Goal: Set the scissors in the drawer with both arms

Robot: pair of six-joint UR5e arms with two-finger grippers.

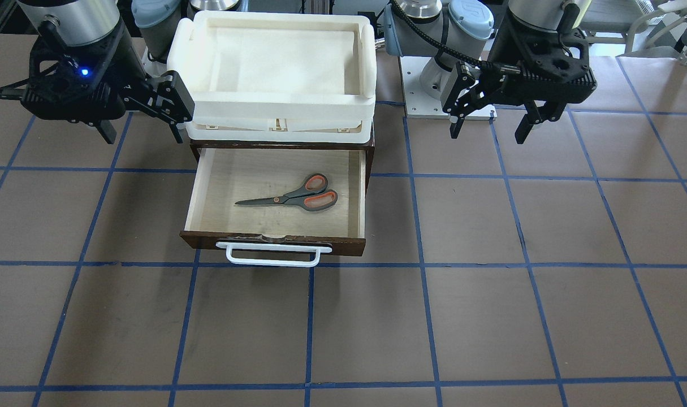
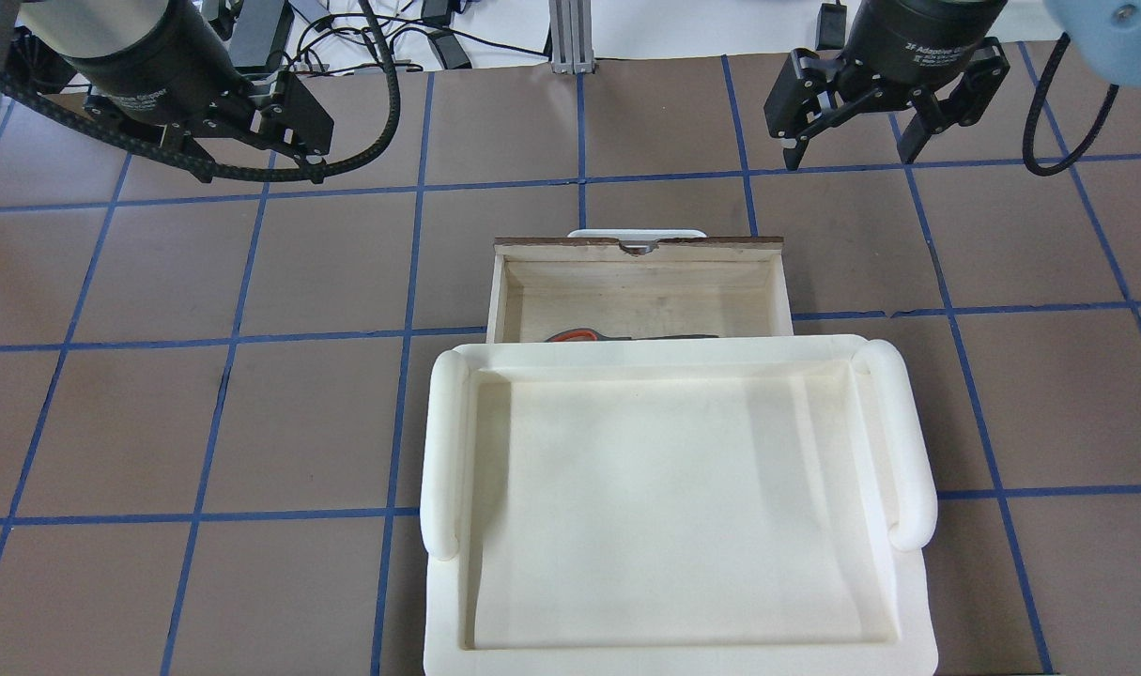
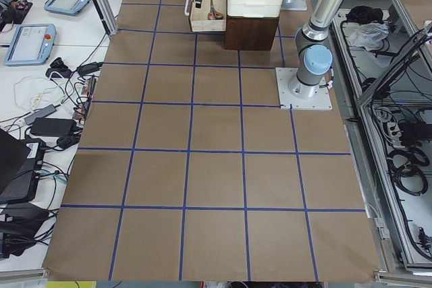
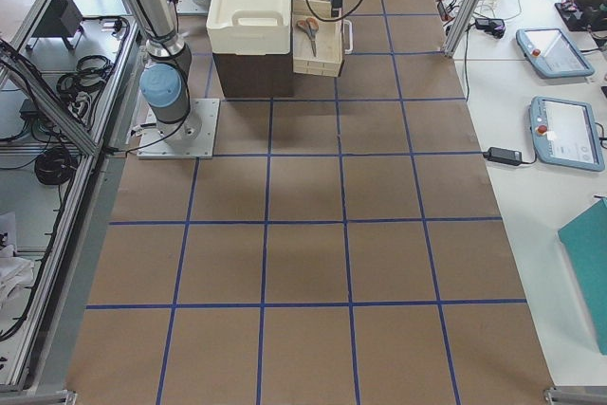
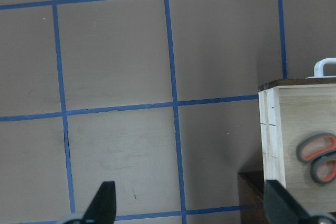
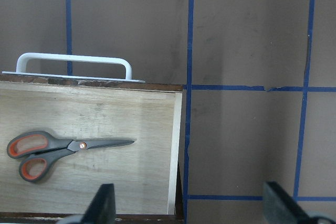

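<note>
The scissors (image 1: 298,196) are lying flat on the pale floor of the open drawer (image 1: 191,198). In the front-facing view their blades are pointing to 9 o'clock and their grey-and-orange handles to 3 o'clock. The placing is looking done, and the step in hand is probably pushing the drawer shut.

A gripper doing that well is pressing squarely on the dark front beside the white handle (image 1: 269,263), at the near 6 o'clock end. It is driving straight toward 12 o'clock so the drawer is not skewing in its brown cabinet (image 3: 251,33), while the other arm is steadying that cabinet. The scissors are sitting below the rim, so they are unlikely to be catching.

Further back, a cream tray (image 1: 275,104) is resting on the cabinet and covering the drawer's rear, blocking any reach from above there. To either side, the right gripper (image 1: 144,135) is hanging at 10 o'clock of the drawer and the left gripper (image 1: 487,134) at 2 o'clock. Both are spreading their fingers wide and grasping nothing, well apart from the handle. A controller tablet (image 4: 567,132) is lying on a side bench, out of the way
</note>
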